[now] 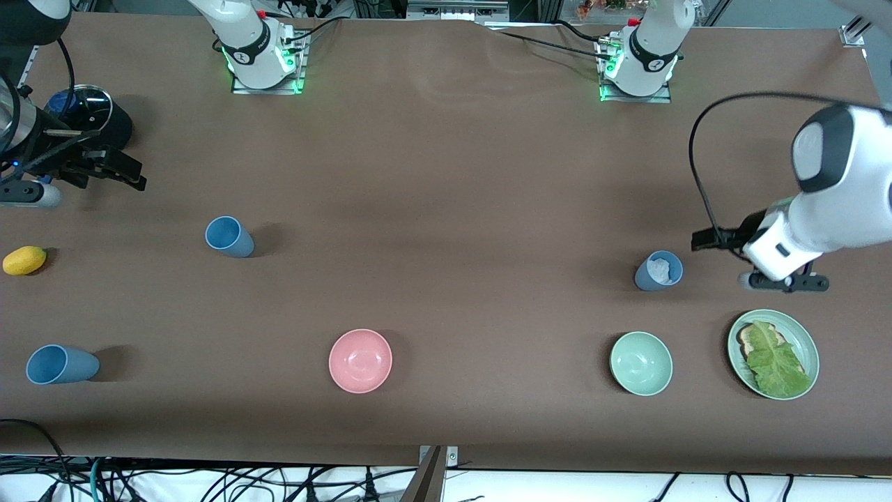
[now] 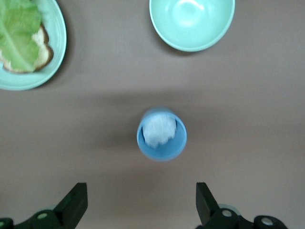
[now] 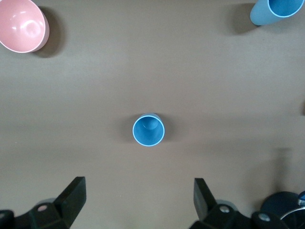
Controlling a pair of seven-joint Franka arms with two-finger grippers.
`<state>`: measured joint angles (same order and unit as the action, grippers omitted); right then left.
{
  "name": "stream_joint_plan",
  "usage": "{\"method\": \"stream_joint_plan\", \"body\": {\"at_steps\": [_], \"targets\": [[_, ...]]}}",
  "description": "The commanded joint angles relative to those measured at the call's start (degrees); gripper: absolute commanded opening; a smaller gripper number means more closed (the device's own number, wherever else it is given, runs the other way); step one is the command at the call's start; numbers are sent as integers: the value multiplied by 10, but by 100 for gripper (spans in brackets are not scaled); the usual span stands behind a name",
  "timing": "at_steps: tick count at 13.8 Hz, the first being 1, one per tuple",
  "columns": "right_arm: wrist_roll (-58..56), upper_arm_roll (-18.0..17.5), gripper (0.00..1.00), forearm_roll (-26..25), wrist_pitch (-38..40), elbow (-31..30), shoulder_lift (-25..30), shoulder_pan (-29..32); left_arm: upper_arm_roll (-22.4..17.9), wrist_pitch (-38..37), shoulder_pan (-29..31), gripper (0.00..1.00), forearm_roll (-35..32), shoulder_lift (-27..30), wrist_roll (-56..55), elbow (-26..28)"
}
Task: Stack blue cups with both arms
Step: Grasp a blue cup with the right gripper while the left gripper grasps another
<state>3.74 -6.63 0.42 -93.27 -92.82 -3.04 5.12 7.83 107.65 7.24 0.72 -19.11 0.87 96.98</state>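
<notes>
3 blue cups stand upright and well apart on the tabletop (image 1: 446,174), so no stacking is done yet. An empty sky-blue cup (image 1: 228,236) sits toward the right arm's end; a second sky-blue cup (image 1: 59,364) stands nearer the front camera at that same end; a duller grey-blue cup (image 1: 658,270) toward the left arm's end holds something white and crumpled, perhaps paper.

The right gripper (image 1: 104,169) hangs over the tabletop at its end, jaws released and holding nothing; its wrist view centres the empty sky-blue cup (image 3: 148,130) between the spread fingers (image 3: 71,200). The left gripper (image 1: 784,281) hovers just beside the grey-blue cup and off to one side of the green plate (image 1: 808,341) of bread and lettuce, jaws likewise spread and empty, with that cup (image 2: 162,134) lined up in its wrist view.

Judged from this, both arms are only at the approach: each must descend, grasp its cup, and one must be lowered into the other. The white filling may block nesting. A pink bowl (image 1: 360,360), a pale green bowl (image 1: 641,362) and a lemon (image 1: 24,260) lie clear of the work
</notes>
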Motion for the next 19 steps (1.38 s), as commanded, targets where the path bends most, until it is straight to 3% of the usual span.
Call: {"method": "stream_joint_plan", "body": {"at_steps": [1,7,10,12,14,15,19], "targets": [[-6,-3,100,-9,9,7,-20,5,4,61,2,100,-13,-15,14,35],[-15,-2,100,-48,11,-1,-95,17,6,151,-7,100,-14,-92,14,73],[-13,-2,100,-57,-50,-49,-113,16,6,150,1,99,-19,-109,25,74],[-13,-2,100,-57,-124,-119,-105,17,5,151,4,63,-21,-113,56,73],[-12,-2,100,-57,-175,-175,-92,17,5,151,7,16,-21,-113,65,73],[-11,-2,100,-57,-215,-199,-92,17,5,148,7,1,-21,-112,69,73],[-12,1,100,-57,-312,-267,-93,17,7,143,1,0,-21,-109,93,65]]}}
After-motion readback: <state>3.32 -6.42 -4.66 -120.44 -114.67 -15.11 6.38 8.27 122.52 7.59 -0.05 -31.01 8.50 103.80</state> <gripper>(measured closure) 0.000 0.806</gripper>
